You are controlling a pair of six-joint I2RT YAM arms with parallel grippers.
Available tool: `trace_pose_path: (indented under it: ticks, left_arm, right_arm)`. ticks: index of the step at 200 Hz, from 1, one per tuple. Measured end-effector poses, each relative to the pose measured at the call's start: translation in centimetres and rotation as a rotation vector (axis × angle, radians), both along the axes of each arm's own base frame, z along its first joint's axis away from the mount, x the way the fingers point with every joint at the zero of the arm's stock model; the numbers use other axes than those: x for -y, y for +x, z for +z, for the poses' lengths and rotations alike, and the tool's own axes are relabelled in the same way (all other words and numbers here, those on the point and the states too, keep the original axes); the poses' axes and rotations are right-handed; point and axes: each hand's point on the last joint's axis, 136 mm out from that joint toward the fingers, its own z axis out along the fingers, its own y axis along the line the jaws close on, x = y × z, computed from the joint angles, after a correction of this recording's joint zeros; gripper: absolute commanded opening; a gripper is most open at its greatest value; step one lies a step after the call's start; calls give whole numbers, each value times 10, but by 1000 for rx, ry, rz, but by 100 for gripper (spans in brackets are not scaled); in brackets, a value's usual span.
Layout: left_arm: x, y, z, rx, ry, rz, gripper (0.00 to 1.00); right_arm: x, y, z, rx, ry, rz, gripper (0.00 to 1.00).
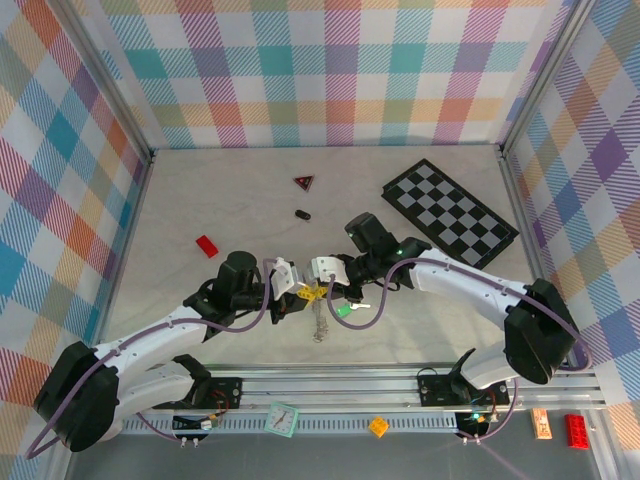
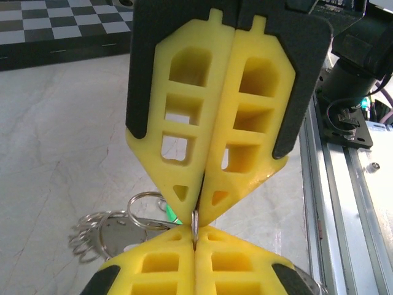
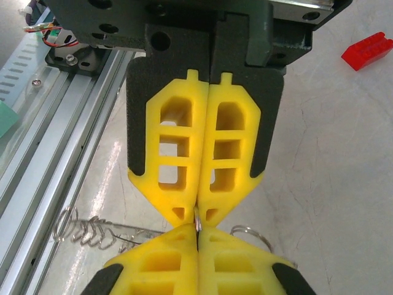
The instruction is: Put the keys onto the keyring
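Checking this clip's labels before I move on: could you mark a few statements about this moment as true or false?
1. The left fingers and the right fingers are both shut, tips facing each other. True.
2. A thin edge of the keyring sits in the seam where the tips meet. True.
3. The chequered board lies on the left arm's side. False: it lies on the right arm's side, towards the far wall.
4. The red brick rests on the board. False: it lies on the bare table, on the left arm's side.
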Motion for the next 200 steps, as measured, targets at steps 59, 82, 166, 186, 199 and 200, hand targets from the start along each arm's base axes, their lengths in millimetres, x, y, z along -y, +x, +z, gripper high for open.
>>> trace_pose_path:
  ticks: [59,82,166,186,199,200]
  left_arm:
    - [1,0,1,2,-5,-5,0]
    - [1,0,1,2,-5,-5,0]
    - [1,0,1,3,-5,-3,0]
    - [1,0,1,3,-5,-3,0]
    - [1,0,1,1,-5,-3,0]
    - [1,0,1,1,-6,-3,0]
  right_arm:
    - [1,9,11,-54,28,-83,38]
    - [15,30,41,-75,125,-237,45]
    - [81,58,1,-521,29,-1027,46]
    - [86,49,-16,-627,-23,-1087,47]
    - [82,39,-20,-659,-37,-1051,47]
    - [82,39,-20,-658,-36,-1047,47]
